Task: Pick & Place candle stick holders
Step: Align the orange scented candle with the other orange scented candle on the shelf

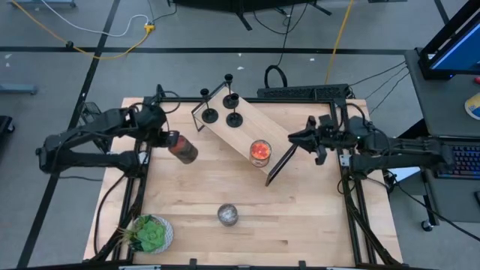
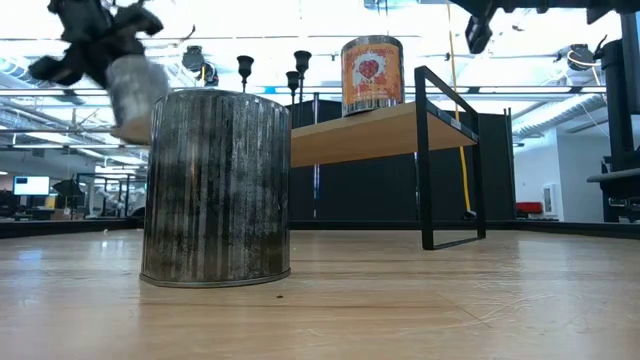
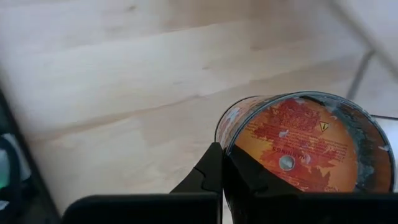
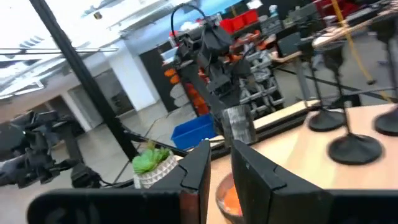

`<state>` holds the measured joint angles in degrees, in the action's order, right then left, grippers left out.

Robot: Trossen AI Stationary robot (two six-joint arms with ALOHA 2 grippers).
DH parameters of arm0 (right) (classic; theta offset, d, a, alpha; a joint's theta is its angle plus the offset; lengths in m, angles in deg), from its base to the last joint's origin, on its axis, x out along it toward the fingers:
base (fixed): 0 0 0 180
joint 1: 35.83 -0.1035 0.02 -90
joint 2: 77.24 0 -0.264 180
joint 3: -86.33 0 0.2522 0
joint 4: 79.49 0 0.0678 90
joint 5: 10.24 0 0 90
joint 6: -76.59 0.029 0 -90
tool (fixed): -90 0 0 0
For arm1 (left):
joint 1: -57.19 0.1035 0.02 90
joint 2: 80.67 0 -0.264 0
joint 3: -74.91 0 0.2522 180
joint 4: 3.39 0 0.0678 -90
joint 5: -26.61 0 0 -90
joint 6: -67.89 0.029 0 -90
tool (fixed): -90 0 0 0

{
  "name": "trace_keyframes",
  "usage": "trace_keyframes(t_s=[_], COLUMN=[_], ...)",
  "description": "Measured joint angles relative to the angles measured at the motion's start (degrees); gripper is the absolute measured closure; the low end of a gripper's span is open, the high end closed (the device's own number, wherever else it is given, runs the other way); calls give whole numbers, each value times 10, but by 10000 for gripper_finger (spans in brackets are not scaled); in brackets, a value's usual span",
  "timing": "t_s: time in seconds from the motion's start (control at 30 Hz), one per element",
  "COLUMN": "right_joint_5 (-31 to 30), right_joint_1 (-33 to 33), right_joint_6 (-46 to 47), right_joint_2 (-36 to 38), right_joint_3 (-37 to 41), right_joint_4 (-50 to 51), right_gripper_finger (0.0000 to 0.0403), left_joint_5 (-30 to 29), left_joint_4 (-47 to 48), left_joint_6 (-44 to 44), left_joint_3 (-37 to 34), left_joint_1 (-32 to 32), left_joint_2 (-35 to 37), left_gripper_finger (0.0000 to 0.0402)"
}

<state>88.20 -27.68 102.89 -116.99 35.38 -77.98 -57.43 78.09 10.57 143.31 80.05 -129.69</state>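
Three black candle stick holders (image 1: pixel 208 114) (image 1: pixel 229 97) (image 1: pixel 234 118) stand on their round bases at the far left end of a slanted wooden shelf (image 1: pixel 240 131). They also show in the low view (image 2: pixel 302 60) and the right wrist view (image 4: pixel 348 146). My left gripper (image 1: pixel 171 139) is shut on an orange-red glass jar (image 1: pixel 184 149), raised above the table to the left of the shelf. My right gripper (image 1: pixel 294 140) hovers at the shelf's right end, fingers a narrow gap apart and empty. My left gripper pinches the jar's rim wall (image 3: pixel 225 140), one finger outside (image 3: pixel 208 171) and one inside the open mouth (image 3: pixel 249 180). The jar is lifted clear of the table. It hangs tilted, its closed end pointing away from the gripper toward the table's near right.
A second orange-red jar (image 1: pixel 260 152) stands on the shelf near its right end. A squat silver jar (image 1: pixel 228 215) stands on the table near the front middle. A potted plant (image 1: pixel 150 234) sits at the front left corner. The shelf's black frame leg (image 1: pixel 279 166) reaches the table.
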Motion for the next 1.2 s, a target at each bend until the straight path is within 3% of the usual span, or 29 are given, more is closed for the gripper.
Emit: trace_keyframes(t_s=[0.37,0.67,0.87,1.2], right_joint_5=[24,39,40,33], right_joint_1=[0,-39,-81,-118], right_joint_6=[-36,-93,-168,-270], right_joint_2=[-59,-116,-164,-260], right_joint_3=[0,-11,-70,-213], right_joint_4=[-108,-198,-168,48], right_gripper_finger=[343,343,343,343], left_joint_5=[-91,-105,-105,-115], left_joint_4=[3,8,47,85], left_joint_6=[-43,-33,-28,-13], left_joint_3=[177,310,398,517], left_joint_1=[-158,-225,-254,-291], left_joint_2=[-108,-240,-315,-393], left_gripper_finger=[401,401,401,401])
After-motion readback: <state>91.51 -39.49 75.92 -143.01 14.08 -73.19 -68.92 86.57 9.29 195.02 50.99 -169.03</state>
